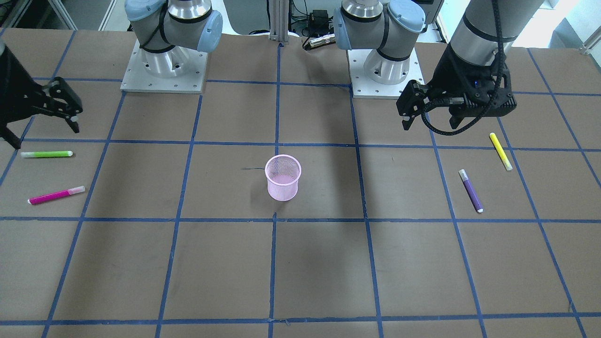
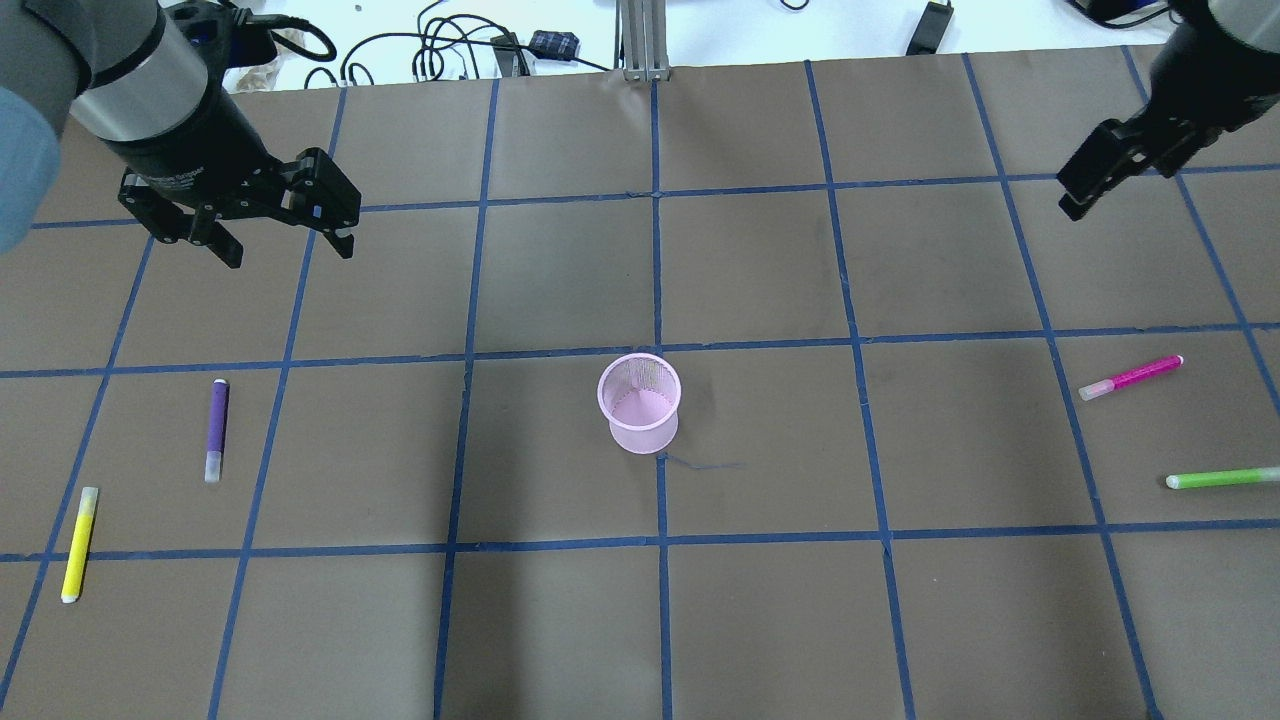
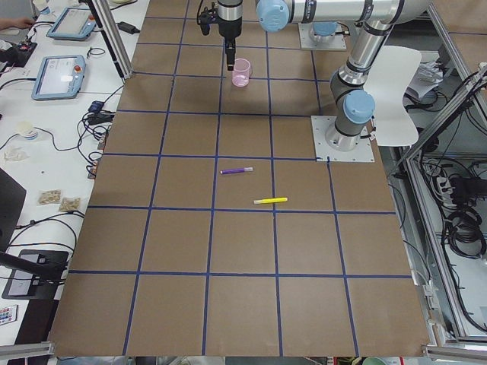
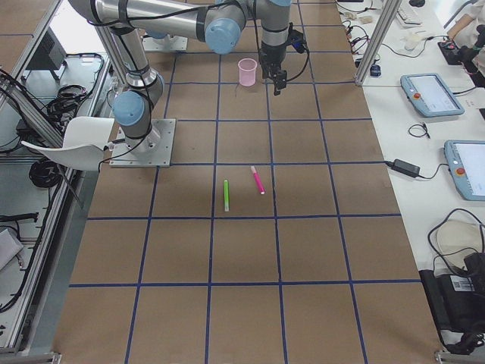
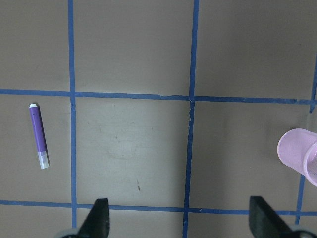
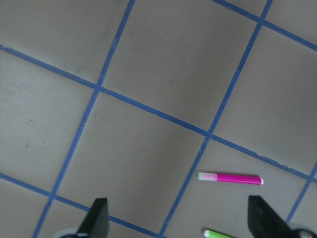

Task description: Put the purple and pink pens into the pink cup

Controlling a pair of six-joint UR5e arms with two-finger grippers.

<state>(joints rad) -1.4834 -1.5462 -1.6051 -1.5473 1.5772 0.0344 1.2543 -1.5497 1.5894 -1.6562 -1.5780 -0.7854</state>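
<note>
Left of the pink cup, well apart from it, the purple pen is lying flat on the table. Its long axis is running toward and away from the robot, and its clear cap end is pointing at the robot's base. Right of the cup, equally far off, the pink pen is lying crosswise and slightly slanted, its pale cap end pointing toward the cup. The cup is standing upright, mouth up. The left gripper is hovering above the table on the cup's left, fingers spread apart. The right gripper is hanging on the cup's right, fingers likewise apart, with the pink pen beneath it.
</note>
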